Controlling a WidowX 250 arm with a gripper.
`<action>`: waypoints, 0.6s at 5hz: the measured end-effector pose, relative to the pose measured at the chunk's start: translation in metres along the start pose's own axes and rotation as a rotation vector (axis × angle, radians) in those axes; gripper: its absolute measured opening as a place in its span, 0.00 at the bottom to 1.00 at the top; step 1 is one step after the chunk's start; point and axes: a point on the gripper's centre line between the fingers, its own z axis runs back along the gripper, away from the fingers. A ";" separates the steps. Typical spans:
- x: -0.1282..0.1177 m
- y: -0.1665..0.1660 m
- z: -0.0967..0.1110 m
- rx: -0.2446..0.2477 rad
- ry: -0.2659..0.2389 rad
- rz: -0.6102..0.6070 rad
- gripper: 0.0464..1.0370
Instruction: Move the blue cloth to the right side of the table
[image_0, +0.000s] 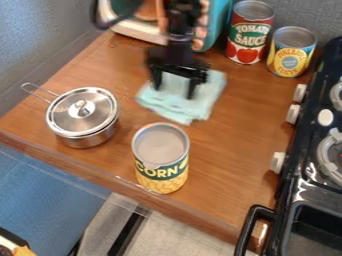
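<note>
"How will that cloth (172, 106) handle?"

"Light and limp, I'd judge. It won't break or slip much, but it'll fold and sag wherever it isn't held."

"Where is it now?"

"On the desk (227, 145), in the upper middle of the view, beyond the corn can (161, 159) and apart from it. It lies rumpled, a bit layered along the near edge."

"And the gripper (174, 93)?"

"Released: its fingers stand apart over the cloth, with nothing pinched between them. Whether the tips touch the fabric, I can't tell."

"So where would you take hold?"

"Near the middle, where closing should bunch up a ridge. A grip on a thin edge could let it slide out, or leave a long tail to drag past the cans."

"What's hard to make out?"

"The gripper covers part of the cloth's far side, so any folds there are hidden. The arm (180, 20) is blurred and cut off by the top edge. Behind it is a teal and white thing (217, 22), also cut off, that I can't name. The stove (314, 165) runs out of view on the right."
</note>
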 end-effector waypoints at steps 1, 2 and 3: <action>0.001 -0.037 0.001 -0.006 -0.014 0.022 0.96; -0.003 -0.059 0.004 -0.018 -0.008 0.039 0.96; -0.006 -0.066 0.006 -0.023 0.005 0.044 0.96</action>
